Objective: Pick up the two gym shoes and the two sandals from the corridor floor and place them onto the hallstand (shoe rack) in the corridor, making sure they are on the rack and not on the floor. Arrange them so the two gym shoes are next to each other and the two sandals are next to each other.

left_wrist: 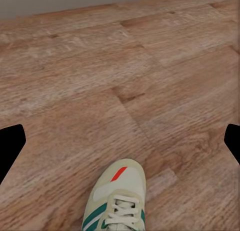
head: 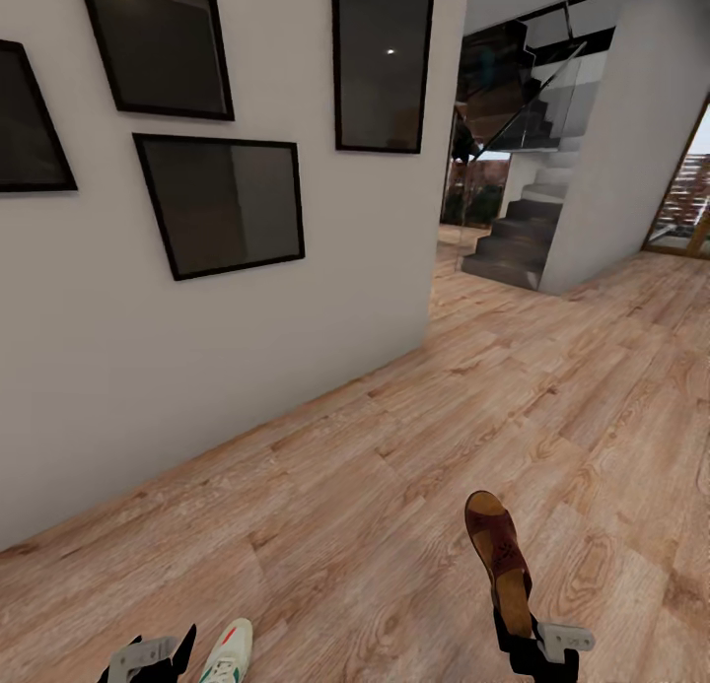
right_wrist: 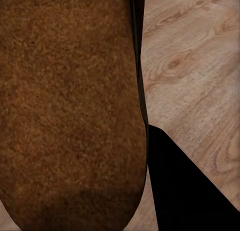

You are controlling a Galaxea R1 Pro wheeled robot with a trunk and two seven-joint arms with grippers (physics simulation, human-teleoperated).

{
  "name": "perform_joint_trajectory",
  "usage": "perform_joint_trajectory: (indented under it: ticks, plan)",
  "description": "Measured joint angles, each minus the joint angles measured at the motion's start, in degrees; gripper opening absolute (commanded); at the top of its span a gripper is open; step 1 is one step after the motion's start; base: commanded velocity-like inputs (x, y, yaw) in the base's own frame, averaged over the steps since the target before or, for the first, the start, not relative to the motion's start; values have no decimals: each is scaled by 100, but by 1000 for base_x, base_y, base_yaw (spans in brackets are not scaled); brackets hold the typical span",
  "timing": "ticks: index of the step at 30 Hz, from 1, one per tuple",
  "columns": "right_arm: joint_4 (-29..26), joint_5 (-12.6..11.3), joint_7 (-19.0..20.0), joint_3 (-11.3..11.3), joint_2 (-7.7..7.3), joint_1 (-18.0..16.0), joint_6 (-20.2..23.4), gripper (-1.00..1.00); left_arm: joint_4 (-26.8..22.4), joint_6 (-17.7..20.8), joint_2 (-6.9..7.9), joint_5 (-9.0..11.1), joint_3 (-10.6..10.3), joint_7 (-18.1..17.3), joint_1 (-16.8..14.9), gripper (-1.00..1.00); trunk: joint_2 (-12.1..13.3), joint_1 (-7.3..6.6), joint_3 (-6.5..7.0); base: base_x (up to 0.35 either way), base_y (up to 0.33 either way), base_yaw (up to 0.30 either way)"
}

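Just beside our left gripper [head: 148,653], on its inner side, a gym shoe [head: 228,653] lies on the corridor floor [head: 394,446]; we see it between the spread fingers [left_wrist: 11,148] from the wrist, so we hold the jaws apart and grip nothing. Further right, our right gripper [head: 537,644] clamps the heel of a sandal [head: 498,555], held above the planks, its toe pointing away from the hand.

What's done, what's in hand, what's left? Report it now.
Done: no placement can be confirmed. In hand: one sandal, clamped in the right gripper above the floor. One gym shoe sits by the open left gripper, ungripped. Left: placing and pairing every shoe.
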Motion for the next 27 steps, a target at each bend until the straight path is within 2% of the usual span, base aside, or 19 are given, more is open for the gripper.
perform_joint_trajectory:
  ticks: [5, 10, 15, 27]
  plan:
    - [0, -3, 0, -6, 1, 0, 1, -100, -1, 1, 0, 3, 1, -1, 0, 100, 0, 1, -1, -33, 31, -6]
    - [-1, 0, 0, 0, 3, 0, 3, -100, -3, 2, 0, 11, 1, -2, 0, 100, 0, 2, -1, -191, 179, -1]
    - [-1, 0, 0, 1, 3, 1, 4, -100, -4, 2, 3, 24, 9, -3, 1, 100, 0, 1, -1, -172, 249, 0]
    - [-1, 2, 0, 6, 2, 1, 4, -100, -4, 2, 5, 35, 11, -3, 1, 100, 0, 0, -1, -12, 295, 0]
